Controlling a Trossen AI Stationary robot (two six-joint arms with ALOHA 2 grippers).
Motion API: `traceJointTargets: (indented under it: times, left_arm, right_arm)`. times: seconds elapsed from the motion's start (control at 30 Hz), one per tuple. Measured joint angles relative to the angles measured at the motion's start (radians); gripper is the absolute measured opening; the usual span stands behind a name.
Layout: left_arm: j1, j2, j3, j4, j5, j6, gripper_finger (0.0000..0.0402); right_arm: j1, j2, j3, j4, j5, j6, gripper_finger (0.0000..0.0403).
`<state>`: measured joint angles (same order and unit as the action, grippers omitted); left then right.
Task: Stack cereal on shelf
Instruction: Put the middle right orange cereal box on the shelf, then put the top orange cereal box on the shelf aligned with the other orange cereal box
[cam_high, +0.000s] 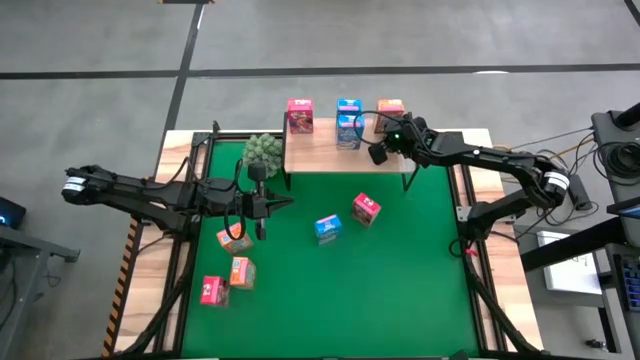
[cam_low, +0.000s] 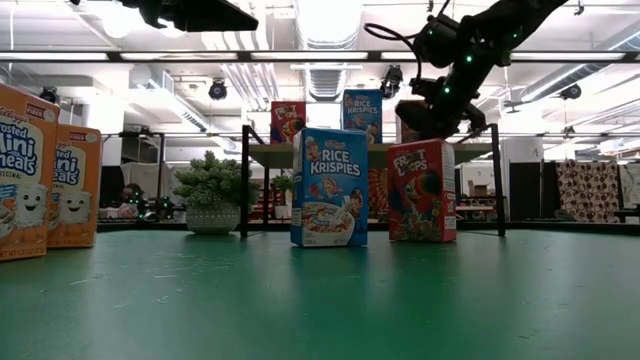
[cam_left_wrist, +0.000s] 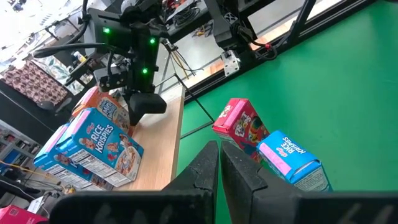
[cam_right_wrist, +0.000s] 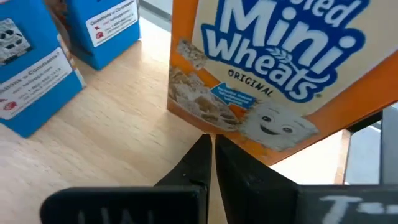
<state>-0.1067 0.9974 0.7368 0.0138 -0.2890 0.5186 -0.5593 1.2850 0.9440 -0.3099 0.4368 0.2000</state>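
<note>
The wooden shelf (cam_high: 345, 150) stands at the mat's far edge. On it stand a pink-red box (cam_high: 299, 115), two blue boxes (cam_high: 348, 123) and an orange box (cam_right_wrist: 273, 68), all resting on their bases. My right gripper (cam_right_wrist: 211, 144) is shut just in front of the orange box, over the shelf board (cam_right_wrist: 124, 130). My left gripper (cam_high: 280, 205) is shut and empty above the green mat (cam_high: 400, 290), near an orange box (cam_high: 235, 238). Also on the mat are a blue box (cam_high: 327, 228), a pink-red box (cam_high: 365, 209), another orange box (cam_high: 241, 271) and another pink-red box (cam_high: 211, 290). My right gripper's shut fingertips (cam_right_wrist: 202, 149) stand at the lower front edge (cam_right_wrist: 214, 127) of the orange box on the shelf, coming slanting down from the near side. Whether they touch the box I cannot tell. The box stands upright on the board.
A green spiky plant ball (cam_high: 263, 150) sits at the shelf's left end. Black frame rails (cam_high: 185, 250) run along both sides of the mat. The mat's near right part is open.
</note>
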Motion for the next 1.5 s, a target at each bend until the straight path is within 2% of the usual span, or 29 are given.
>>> traceJointTargets:
  times: [0.13, 0.43, 0.6, 0.8, 0.9, 1.03, 1.17, 1.3, 1.5]
  left_arm:
    - [0.000, 0.000, 0.000, 0.000, 0.000, -0.004, 0.0000]
    - [0.000, 0.000, 0.000, 0.000, 0.000, -0.046, 0.0000]
    - [0.000, 0.000, 0.000, -0.003, 0.000, -0.128, 0.0000]
    - [0.000, 0.000, 0.000, -0.057, 0.000, -0.308, 0.0000]
    - [-0.002, 0.000, 0.000, -0.077, 0.000, -0.435, 0.0000]
    - [-0.018, 0.000, 0.000, -0.097, 0.028, -0.588, 0.0000]
    - [-0.032, 0.001, 0.014, -0.113, 0.157, -0.745, 0.0000]
    - [-0.037, 0.022, 0.087, -0.146, 0.284, -0.905, 0.0000]
    - [-0.084, 0.130, 0.204, -0.189, 0.293, -0.941, 0.0000]
  right_arm:
    - [0.039, 0.000, 0.000, 0.000, -0.045, 0.010, 0.0013]
    - [0.227, -0.069, 0.000, 0.000, -0.040, 0.000, 0.0013]
    - [0.341, -0.140, -0.004, 0.020, 0.008, -0.098, 0.0013]
    - [0.431, -0.200, -0.074, 0.197, 0.000, -0.275, 0.0013]
    - [0.443, -0.227, -0.134, 0.317, -0.070, -0.363, 0.0013]
    - [0.441, -0.260, -0.214, 0.454, -0.275, -0.473, 0.0013]
    - [0.444, -0.288, -0.287, 0.596, -0.428, -0.618, 0.0013]
    - [0.444, -0.312, -0.329, 0.706, -0.458, -0.732, 0.0013]
    - [0.443, -0.353, -0.351, 0.773, -0.489, -0.843, 0.0013]
